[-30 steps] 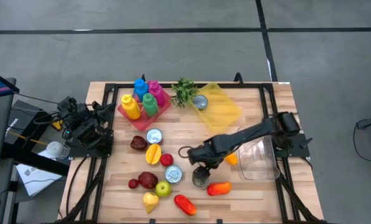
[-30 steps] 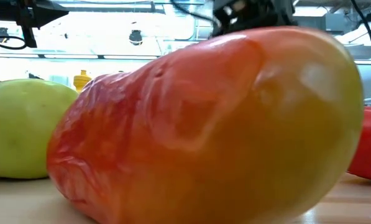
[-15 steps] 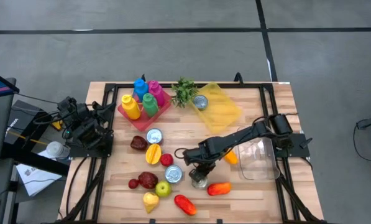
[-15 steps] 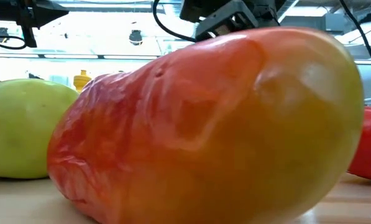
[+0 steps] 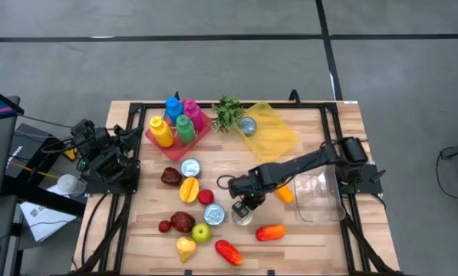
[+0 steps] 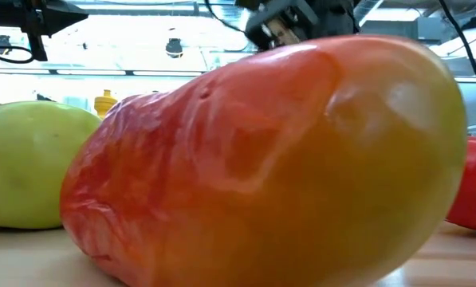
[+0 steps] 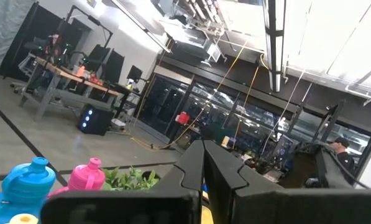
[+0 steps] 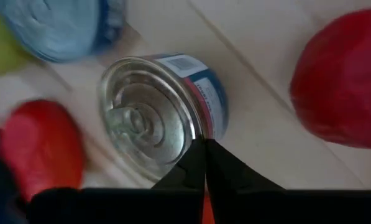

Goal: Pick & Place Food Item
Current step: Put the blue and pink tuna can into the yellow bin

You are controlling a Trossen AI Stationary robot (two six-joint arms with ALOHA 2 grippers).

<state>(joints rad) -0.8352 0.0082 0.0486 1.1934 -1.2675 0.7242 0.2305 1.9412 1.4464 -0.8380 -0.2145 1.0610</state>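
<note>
A silver tin can with a blue label [image 5: 242, 216] [image 8: 151, 115] is by my right gripper at the wooden table [image 5: 313, 238] among plastic fruit. My right gripper [image 5: 242, 204] [image 8: 204, 148] points steeply down at the can's side, shut. My left gripper [image 7: 204, 163] is shut and parked, pointing slightly upward at the table's left edge [image 5: 98, 153]. In the low view a large red-orange fruit [image 6: 261, 159] fills the picture and hides the can. My right gripper's shut fingertips [image 8: 197, 155] come from above, slanting, and sit at the can's rim beside the blue label [image 8: 201, 127]. I cannot tell whether they touch it.
Beside the can lie a second blue-lidded can [image 5: 214, 215], a green apple [image 5: 202, 232], a red-orange pepper [image 5: 270, 232] and other fruit. A clear container [image 5: 317, 198] stands at the right, a yellow bag [image 5: 273, 132] and a red tray of bottles [image 5: 176, 123] at the far side.
My right gripper has shut over the can and drawn back a little toward the table's far edge. The can has moved along with it.
</note>
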